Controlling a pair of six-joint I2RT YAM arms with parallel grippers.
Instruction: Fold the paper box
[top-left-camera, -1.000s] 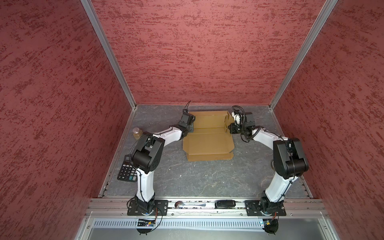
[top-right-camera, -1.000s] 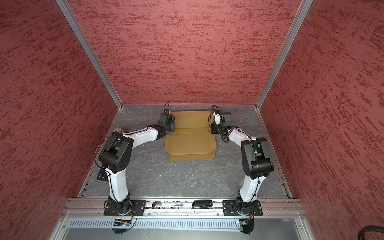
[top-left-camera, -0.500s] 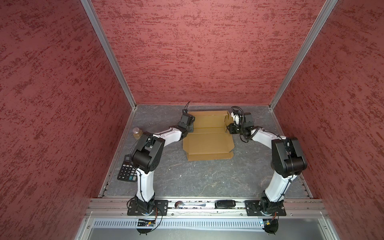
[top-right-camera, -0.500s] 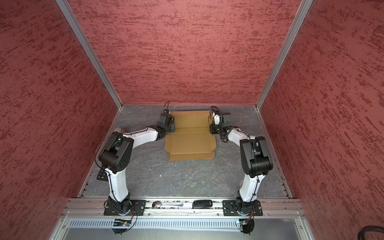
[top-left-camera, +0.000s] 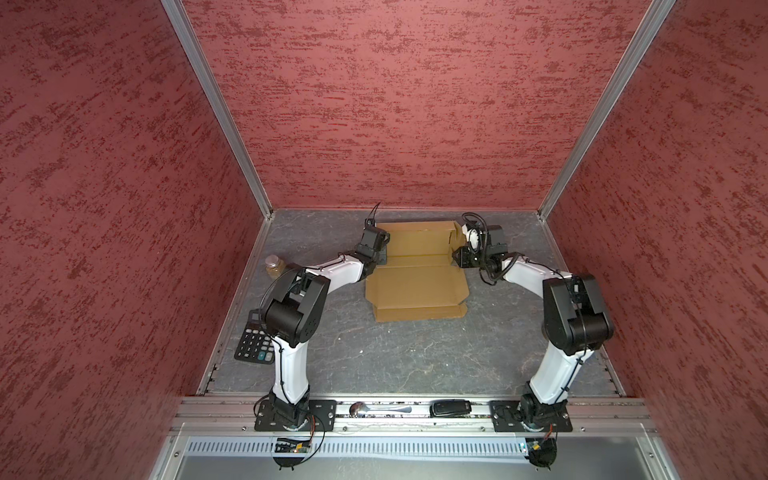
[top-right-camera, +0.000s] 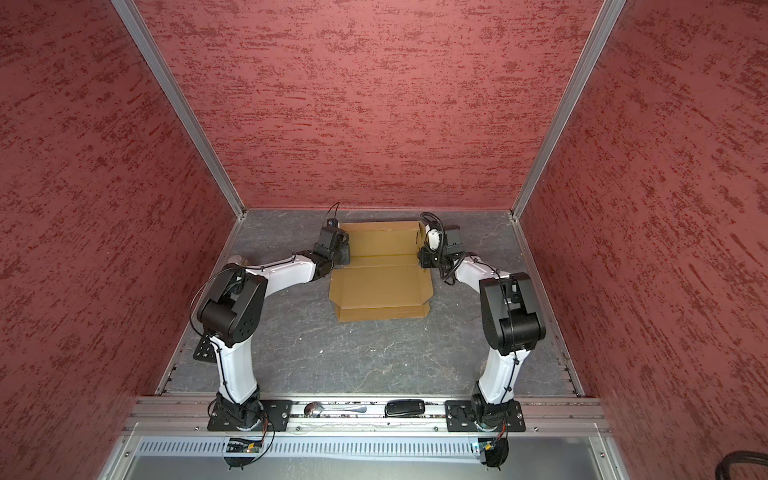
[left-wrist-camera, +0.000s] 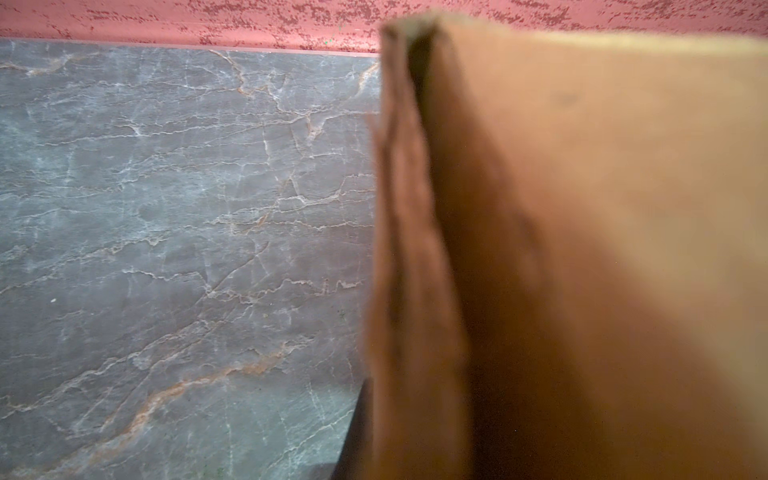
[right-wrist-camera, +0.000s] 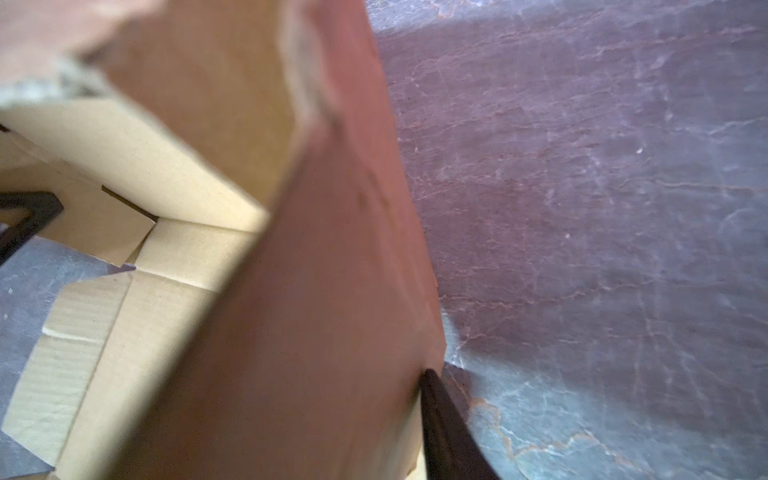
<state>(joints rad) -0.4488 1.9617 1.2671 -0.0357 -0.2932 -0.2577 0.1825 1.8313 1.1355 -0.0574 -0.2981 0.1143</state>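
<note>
Now, left hand (top-left-camera: 381, 255) clenched on paper box (top-left-camera: 415, 286) flap, right hand (top-left-camera: 457, 254) grip unclear

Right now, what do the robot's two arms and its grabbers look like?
The left arm and the right arm both have smooth white shells, chunky black joints and black base plates. Thin black cables loop along them. The left gripper and the right gripper are black, with a white part behind the right one.

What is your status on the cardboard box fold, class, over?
Left gripper shut on left flap of tan corrugated cardboard paper box. Right gripper at right flap, grip unclear. Near panels lie flat. Small clear jar, black calculator off left, apart.
</note>
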